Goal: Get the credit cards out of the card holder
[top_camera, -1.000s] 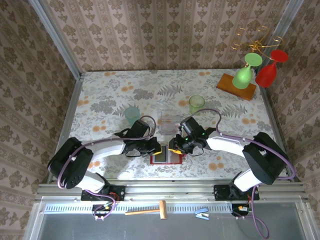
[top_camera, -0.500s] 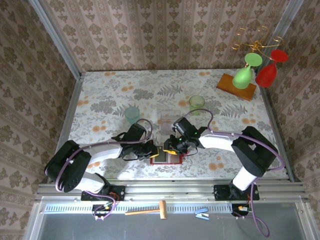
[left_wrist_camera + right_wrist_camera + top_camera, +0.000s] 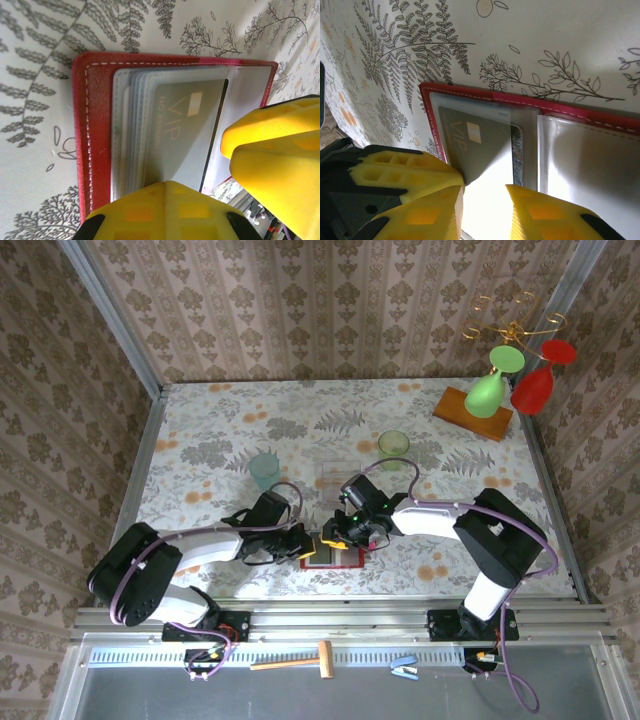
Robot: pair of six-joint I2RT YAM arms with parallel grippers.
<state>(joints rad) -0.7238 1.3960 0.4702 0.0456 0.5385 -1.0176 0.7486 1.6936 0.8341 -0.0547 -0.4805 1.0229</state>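
Note:
The card holder (image 3: pixel 340 558) lies open near the table's front edge, red (image 3: pixel 95 125) with clear grey sleeves. A dark credit card (image 3: pixel 185 130) lettered VIP sits in the top sleeve (image 3: pixel 475 145). The pale card I cannot make out. My left gripper (image 3: pixel 311 544) is shut, its joined tips (image 3: pixel 166 184) pressed on the sleeves' edge. My right gripper (image 3: pixel 336 537) is open, low over the VIP card (image 3: pixel 485 200), a finger on each side. Its finger (image 3: pixel 270 150) shows in the left wrist view. The left gripper (image 3: pixel 395 167) sits close beside it.
A clear plastic box (image 3: pixel 340 476) stands just behind the wallet. A teal cup (image 3: pixel 264 470) and a green cup (image 3: pixel 393 447) flank it. A wooden base (image 3: pixel 472 410) with green and red glasses sits at the back right. A hammer (image 3: pixel 295 660) lies on the front ledge.
My right gripper has slid left over the wallet, onto its left half. The left gripper has shifted slightly toward the front edge, staying at the wallet's left side.

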